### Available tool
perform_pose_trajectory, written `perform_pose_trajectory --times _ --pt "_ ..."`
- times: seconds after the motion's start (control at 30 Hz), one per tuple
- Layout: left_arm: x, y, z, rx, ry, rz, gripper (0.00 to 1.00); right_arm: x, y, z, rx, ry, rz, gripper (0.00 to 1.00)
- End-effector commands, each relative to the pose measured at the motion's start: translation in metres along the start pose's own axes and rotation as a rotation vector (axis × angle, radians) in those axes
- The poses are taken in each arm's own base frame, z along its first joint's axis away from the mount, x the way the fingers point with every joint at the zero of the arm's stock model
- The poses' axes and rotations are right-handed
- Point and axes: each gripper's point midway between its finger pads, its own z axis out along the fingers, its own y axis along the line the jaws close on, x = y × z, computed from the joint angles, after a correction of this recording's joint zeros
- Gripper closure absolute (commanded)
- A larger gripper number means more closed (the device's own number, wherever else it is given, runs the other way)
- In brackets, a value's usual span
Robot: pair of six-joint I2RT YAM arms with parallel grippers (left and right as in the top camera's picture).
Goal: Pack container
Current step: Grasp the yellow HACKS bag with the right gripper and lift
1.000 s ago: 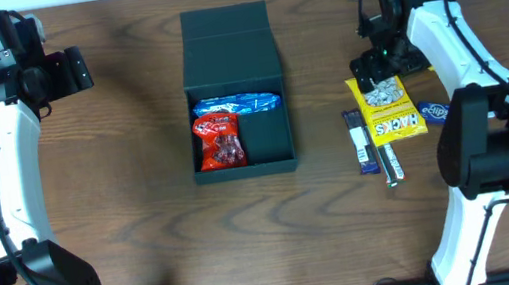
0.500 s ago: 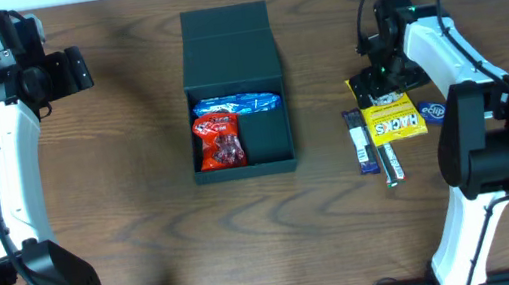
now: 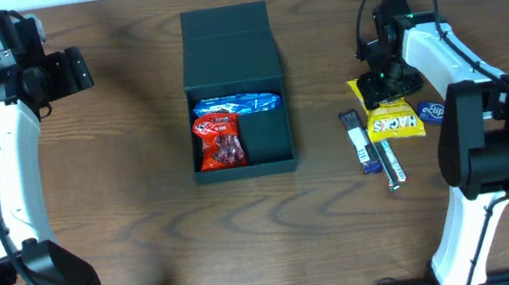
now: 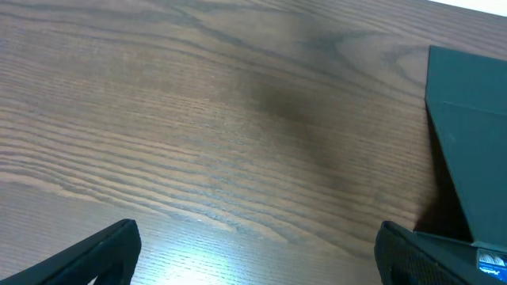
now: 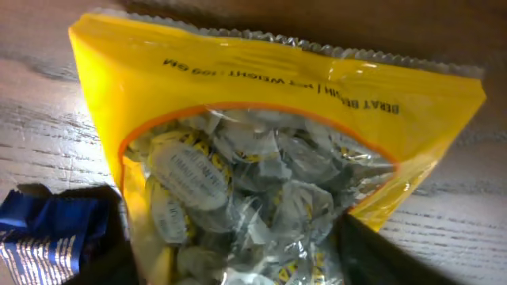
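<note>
Up at the right of the overhead view, the right pincer [image 3: 387, 92] straddles the yellow candy bag [image 3: 395, 124], its fingers [image 5: 388, 265] half-closed on either side; I cannot tell whether it has a firm grasp. The left pincer [image 3: 82, 69], at upper left, gapes wide and holds nothing. The container [image 3: 229, 50] sits open at centre on the counter [image 3: 139, 180].

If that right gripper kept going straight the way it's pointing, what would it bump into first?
The yellow plastic bag of wrapped candies: it fills the wrist view right ahead of the right gripper, between its jaws. Whether they already touch it is unclear.
</note>
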Motion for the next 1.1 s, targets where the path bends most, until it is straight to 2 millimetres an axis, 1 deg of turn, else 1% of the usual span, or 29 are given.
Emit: perform_pose_trajectory --times 0.0,0.07,0.1,0.13,0.27,0.33,0.37,0.4,0.47,0.53,0.63,0.73,0.83,0.93,1.07 --pt "0.0 0.003 0.003 -0.001 0.006 -0.017 0.05 0.0 -0.002 0.001 -0.003 -0.003 0.026 0.45" --pt "0.0 0.002 0.003 0.0 0.006 -0.017 0.05 -0.004 -0.003 -0.002 -0.001 -0.013 0.038 0.49" --pt "0.0 0.002 0.003 0.0 0.006 -0.017 0.05 -0.008 -0.004 -0.006 0.001 -0.026 0.047 0.55" --pt "0.0 0.002 0.003 0.0 0.006 -0.017 0.05 -0.013 -0.004 -0.011 0.003 -0.037 0.051 0.58" --pt "0.0 0.002 0.003 0.0 0.006 -0.017 0.05 -0.029 -0.008 -0.032 0.011 -0.079 0.066 0.64" --pt "0.0 0.002 0.003 0.0 0.006 -0.017 0.05 -0.04 -0.011 -0.049 0.016 -0.113 0.074 0.68" --pt "0.0 0.002 0.003 0.0 0.006 -0.017 0.05 -0.047 -0.012 -0.061 0.019 -0.134 0.083 0.7" --pt "0.0 0.002 0.003 0.0 0.006 -0.017 0.05 -0.051 -0.012 -0.069 0.021 -0.148 0.093 0.7" --pt "0.0 0.002 0.003 0.0 0.006 -0.017 0.04 -0.06 -0.008 -0.089 0.018 -0.177 0.091 0.74" --pt "0.0 0.002 0.003 0.0 0.006 -0.017 0.05 -0.065 0.0 -0.104 0.016 -0.195 0.072 0.75" --pt "0.0 0.003 0.003 -0.001 0.006 -0.016 0.05 -0.072 0.018 -0.123 0.022 -0.215 0.028 0.8" --pt "0.0 0.003 0.003 -0.001 0.006 -0.016 0.05 -0.079 0.041 -0.134 0.018 -0.24 0.007 0.93" --pt "0.001 0.003 0.003 -0.001 0.009 -0.016 0.05 -0.08 0.07 -0.139 0.005 -0.241 -0.02 0.94" --pt "0.001 0.003 0.003 -0.001 0.009 -0.016 0.05 -0.077 0.101 -0.143 -0.008 -0.231 -0.059 0.94" --pt "0.001 0.003 0.003 -0.001 0.009 -0.016 0.05 -0.072 0.152 -0.15 -0.053 -0.235 -0.106 0.98"
